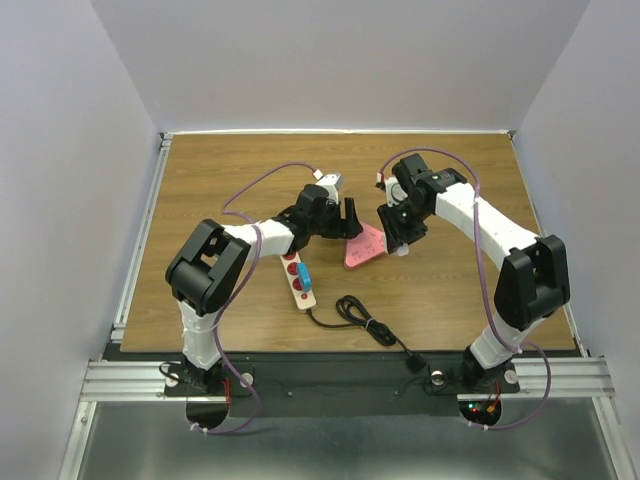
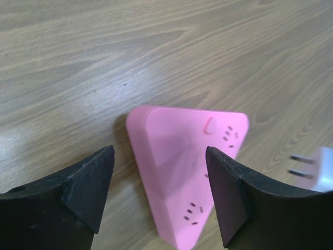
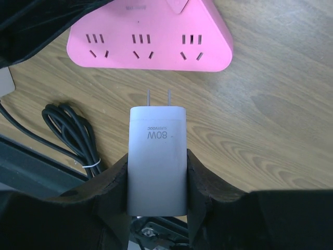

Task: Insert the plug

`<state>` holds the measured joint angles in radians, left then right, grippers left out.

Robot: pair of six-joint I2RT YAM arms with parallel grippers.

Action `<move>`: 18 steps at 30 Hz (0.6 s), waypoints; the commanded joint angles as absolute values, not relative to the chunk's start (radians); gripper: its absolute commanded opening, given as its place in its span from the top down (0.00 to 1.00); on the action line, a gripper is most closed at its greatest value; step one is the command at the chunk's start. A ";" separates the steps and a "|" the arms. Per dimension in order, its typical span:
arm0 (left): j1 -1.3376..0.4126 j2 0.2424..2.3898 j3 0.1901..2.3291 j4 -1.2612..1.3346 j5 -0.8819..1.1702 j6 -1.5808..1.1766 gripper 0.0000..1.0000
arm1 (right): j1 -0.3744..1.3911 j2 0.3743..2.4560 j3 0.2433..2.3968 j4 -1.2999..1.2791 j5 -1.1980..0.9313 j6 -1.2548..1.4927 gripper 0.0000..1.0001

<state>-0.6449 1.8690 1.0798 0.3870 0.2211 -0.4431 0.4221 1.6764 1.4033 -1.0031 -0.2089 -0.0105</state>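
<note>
A pink triangular socket block [image 1: 365,247] lies flat on the wooden table. My left gripper [image 1: 352,218] is open. In the left wrist view its gripper [image 2: 161,192] straddles the block [image 2: 177,156] with a finger on each side, not touching it. My right gripper [image 1: 400,235] is shut on a grey-white 80W charger plug [image 3: 157,135]. The plug's two prongs [image 3: 157,97] point at the block's side face [image 3: 151,36], a short gap away, roughly in line with the middle socket. The plug also shows at the right edge of the left wrist view [image 2: 318,169].
A white power strip [image 1: 298,278] with red sockets and a blue plug lies left of the block, under my left arm. A coiled black cable [image 1: 365,320] runs from it toward the near table edge and shows in the right wrist view [image 3: 73,135].
</note>
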 commanded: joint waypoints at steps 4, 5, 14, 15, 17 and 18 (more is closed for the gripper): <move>-0.621 1.911 1.112 0.414 0.291 -0.449 0.19 | 0.442 1.715 1.473 -1.006 -0.189 -0.040 1.00; -0.620 1.916 1.109 0.422 0.301 -0.460 0.19 | 0.443 1.724 1.477 -1.006 -0.184 -0.041 1.00; -0.598 1.962 1.077 0.515 0.428 -0.522 0.20 | 0.451 1.792 1.493 -1.017 -0.135 -0.034 0.99; -0.597 1.967 1.075 0.534 0.439 -0.532 0.20 | 0.451 1.793 1.493 -1.020 -0.130 -0.032 1.00; -0.597 1.974 1.068 0.551 0.465 -0.545 0.20 | 0.449 1.795 1.491 -1.019 -0.111 -0.031 1.00; -0.597 1.977 1.066 0.566 0.472 -0.551 0.21 | 0.449 1.798 1.491 -1.019 -0.109 -0.029 1.00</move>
<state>-0.5991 1.9701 1.0779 0.4744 0.3954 -0.5190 0.4408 1.8095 1.4460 -1.0100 -0.1444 -0.0269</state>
